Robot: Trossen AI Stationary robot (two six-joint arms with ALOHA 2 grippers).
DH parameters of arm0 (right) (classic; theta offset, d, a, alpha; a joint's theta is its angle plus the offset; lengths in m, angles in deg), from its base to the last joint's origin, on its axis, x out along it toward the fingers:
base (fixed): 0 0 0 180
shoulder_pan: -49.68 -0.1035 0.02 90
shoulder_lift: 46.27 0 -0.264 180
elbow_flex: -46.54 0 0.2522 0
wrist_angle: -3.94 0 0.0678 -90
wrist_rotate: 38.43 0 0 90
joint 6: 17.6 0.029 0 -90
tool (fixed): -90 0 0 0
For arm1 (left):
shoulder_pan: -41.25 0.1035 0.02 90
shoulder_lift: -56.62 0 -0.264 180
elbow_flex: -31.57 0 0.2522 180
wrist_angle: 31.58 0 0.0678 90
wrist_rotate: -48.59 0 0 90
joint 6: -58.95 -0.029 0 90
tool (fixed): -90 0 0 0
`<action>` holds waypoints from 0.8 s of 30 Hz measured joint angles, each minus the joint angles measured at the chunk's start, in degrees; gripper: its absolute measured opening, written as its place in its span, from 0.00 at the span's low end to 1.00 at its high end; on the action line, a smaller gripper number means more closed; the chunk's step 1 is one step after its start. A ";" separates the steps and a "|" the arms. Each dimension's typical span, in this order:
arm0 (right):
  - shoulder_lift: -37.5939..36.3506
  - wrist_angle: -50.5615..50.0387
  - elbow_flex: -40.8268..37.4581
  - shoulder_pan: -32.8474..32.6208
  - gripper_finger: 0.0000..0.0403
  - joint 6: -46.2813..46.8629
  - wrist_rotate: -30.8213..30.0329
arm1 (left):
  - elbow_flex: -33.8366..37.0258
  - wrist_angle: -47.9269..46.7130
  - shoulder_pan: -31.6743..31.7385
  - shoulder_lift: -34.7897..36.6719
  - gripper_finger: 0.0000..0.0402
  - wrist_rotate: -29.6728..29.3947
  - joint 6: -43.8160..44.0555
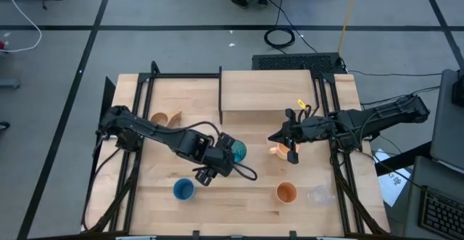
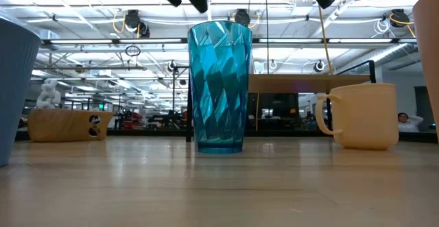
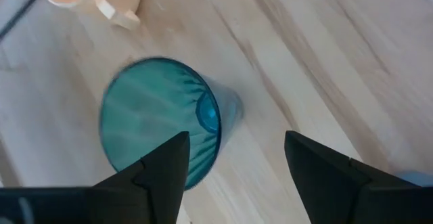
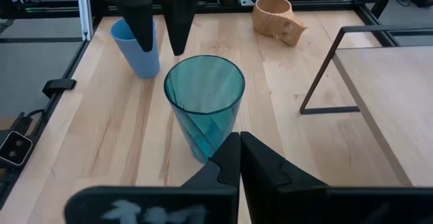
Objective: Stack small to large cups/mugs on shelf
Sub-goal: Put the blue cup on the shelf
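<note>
The tall teal tumbler (image 1: 236, 151) (image 2: 219, 86) stands upright on its base at the table's middle. My left gripper (image 3: 237, 173) (image 1: 221, 159) hovers open just above it, one finger over its rim, the other off to the side; the low view shows the fingers clear of the rim. My right gripper (image 4: 240, 158) (image 1: 281, 139) is shut and hangs above the orange handled mug (image 1: 278, 151) (image 2: 363, 114), which stands on the table. The shelf (image 1: 268, 91) is at the far side.
The blue cup (image 1: 183, 189), the orange cup (image 1: 287, 192) and the clear handled cup (image 1: 317, 194) stand along the near edge. The brown wooden mug (image 1: 165, 118) (image 4: 277, 17) stands upright at the far left. The shelf's left black leg frame (image 4: 325, 75) stands behind and slightly left of the tumbler.
</note>
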 joint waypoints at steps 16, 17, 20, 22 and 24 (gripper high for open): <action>-3.75 -3.77 0.00 -1.65 0.00 0.19 0.02 | 0.14 0.00 1.64 0.00 0.61 0.48 -0.93; -4.03 -3.69 0.00 -1.98 0.00 0.19 0.04 | 0.16 0.00 1.74 0.00 0.61 0.46 -1.01; -4.42 -3.66 0.00 -3.04 0.00 0.19 0.02 | 0.16 0.38 1.92 0.00 0.61 0.51 -2.10; -4.42 -3.58 0.00 -3.63 0.00 0.18 0.02 | 0.16 1.55 1.98 -0.61 0.61 0.80 -3.04; -4.39 -3.46 0.00 -4.10 0.00 0.17 0.02 | 0.15 2.88 2.08 -1.61 0.61 1.51 -3.99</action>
